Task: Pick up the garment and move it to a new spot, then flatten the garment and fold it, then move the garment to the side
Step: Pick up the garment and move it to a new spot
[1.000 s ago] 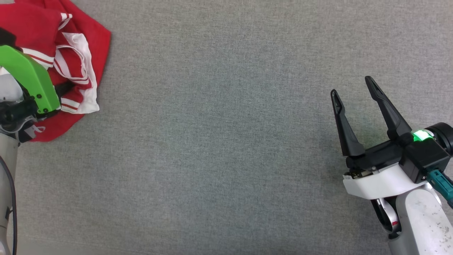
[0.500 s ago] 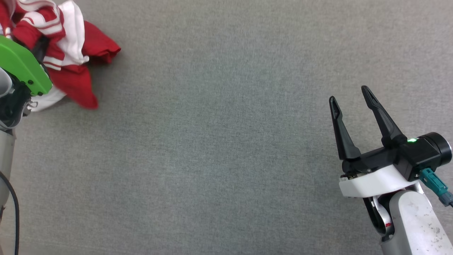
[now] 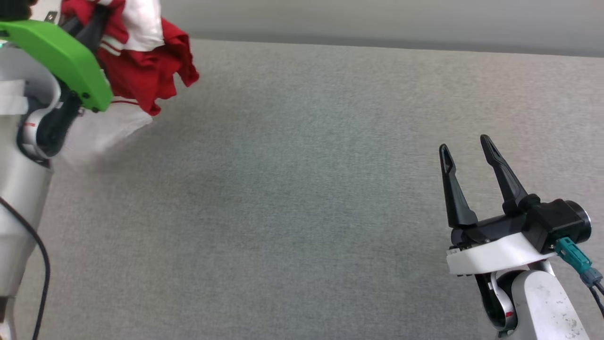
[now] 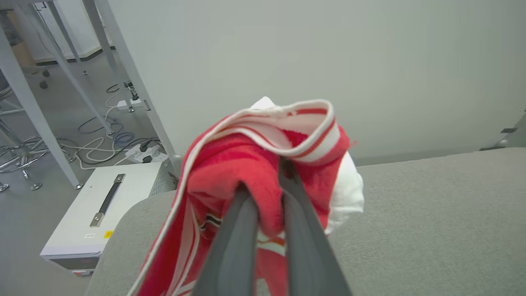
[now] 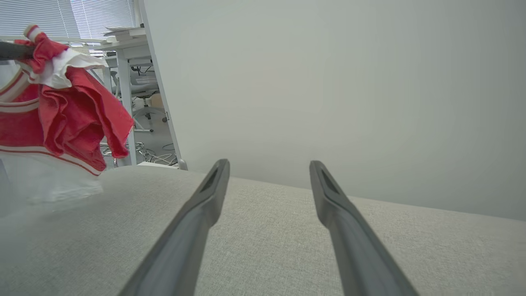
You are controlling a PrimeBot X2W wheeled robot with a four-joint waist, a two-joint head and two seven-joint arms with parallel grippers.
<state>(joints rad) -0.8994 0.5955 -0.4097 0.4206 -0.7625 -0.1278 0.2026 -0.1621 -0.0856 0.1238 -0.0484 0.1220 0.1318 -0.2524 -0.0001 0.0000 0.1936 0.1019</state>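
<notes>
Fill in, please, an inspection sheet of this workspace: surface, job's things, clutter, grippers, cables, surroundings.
Surface: grey cloth-covered table, flat.
Job's things: garment, red and white, bunched, hanging from the left gripper; its white lower part is blurred near the surface.
Clutter: nothing seen.
Grippers: left gripper fingers shut on the garment; right gripper open, holding nothing.
Cables: dark cable beside the left arm; teal plug behind the right gripper; loose cables on the floor.
Surroundings: pale wall; white case with handle on the floor.

The garment [image 4: 230,164] is caught between the fingers of my left claw [image 4: 266,179] and hangs below it, over the table [image 3: 302,212]. My right claw [image 3: 466,146] hovers well apart to its right, the wall [image 5: 328,82] ahead of both.
</notes>
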